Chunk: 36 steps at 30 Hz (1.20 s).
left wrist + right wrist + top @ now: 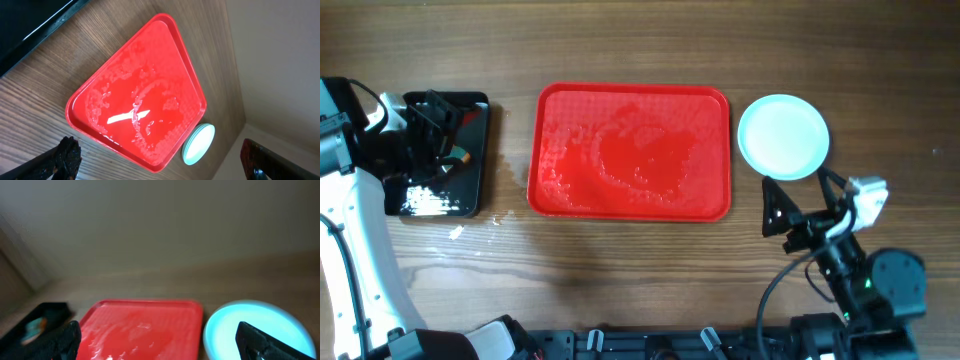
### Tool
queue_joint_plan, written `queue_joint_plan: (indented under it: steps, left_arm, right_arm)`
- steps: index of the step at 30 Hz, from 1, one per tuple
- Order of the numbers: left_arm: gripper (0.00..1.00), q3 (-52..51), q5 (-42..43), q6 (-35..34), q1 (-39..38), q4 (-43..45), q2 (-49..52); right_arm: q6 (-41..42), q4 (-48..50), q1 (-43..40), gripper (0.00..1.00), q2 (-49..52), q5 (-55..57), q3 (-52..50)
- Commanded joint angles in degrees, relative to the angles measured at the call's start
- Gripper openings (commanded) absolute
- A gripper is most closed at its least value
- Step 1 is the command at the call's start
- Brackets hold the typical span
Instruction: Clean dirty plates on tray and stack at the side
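1. On the worktop, just right of the red tray, we see the plates stacked, pale blue-white. The tray holds no plate, only wet streaks.
2. Our right tool hangs near the stack, fingers spread wide, empty. A careless swing could clip the stack's near edge and push it against the tray rim.
3. Our left tool is spread apart too, gripping nothing. It hangs above the black tray, where a small orange-and-teal item lies, too blurred to name. Dipping could snag it.
4. Water drops dot the worktop beside the black tray. Nothing blocks the right tool's way to the stack.
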Motion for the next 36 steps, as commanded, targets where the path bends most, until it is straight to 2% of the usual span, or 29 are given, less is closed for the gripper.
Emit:
queue_joint_plan:
  steps: [1, 3, 7, 9, 11, 14, 29, 30, 32, 34, 36]
  left_arm:
    - [1.00, 0.1, 0.8, -0.5, 0.0, 0.2, -0.3]
    - [1.00, 0.1, 0.8, -0.5, 0.0, 0.2, -0.3]
    - [1.00, 0.1, 0.9, -0.5, 0.0, 0.2, -0.3]
    - [1.00, 0.1, 0.8, -0.5, 0.0, 0.2, -0.3]
    - [1.00, 0.1, 0.8, -0.5, 0.0, 0.1, -0.3]
    - [1.00, 0.1, 0.8, -0.5, 0.0, 0.2, -0.3]
    - [1.00, 0.1, 0.8, -0.5, 0.0, 0.2, -0.3]
    - [1.00, 0.1, 0.2, -0.5, 0.0, 0.2, -0.3]
    - [1.00, 0.1, -8.2, 2.1, 0.0, -0.6, -0.5]
    - [1.00, -0.3, -10.6, 2.1, -0.1, -4.8, -1.7]
    - [1.00, -3.5, -12.1, 2.1, -2.1, -5.1, -4.2]
  right_arm:
    - [-5.1, 4.4, -5.6, 0.99, -8.6, -3.6, -8.5]
    - [-5.1, 9.8, -8.3, 1.00, -14.4, -4.4, -16.2]
    - [-5.4, 27.3, -9.1, 1.00, -15.1, -2.9, -27.4]
    - [-5.6, 24.2, -9.1, 1.00, -15.1, 1.0, -27.3]
    - [-10.7, 18.5, -9.1, 1.00, -15.1, 2.1, -27.3]
    - [-17.5, 18.6, -9.2, 1.00, -15.1, 2.6, -27.3]
    - [-17.5, 18.7, -9.1, 1.00, -15.0, 2.6, -27.3]
    - [-17.5, 18.7, -9.1, 1.00, -15.0, 2.5, -27.3]
    - [-17.5, 18.7, -9.1, 1.00, -15.0, 2.6, -27.3]
    - [-17.5, 18.7, -9.1, 1.00, -15.0, 2.6, -27.3]
    - [-17.5, 18.7, -9.1, 1.00, -15.0, 2.5, -27.3]
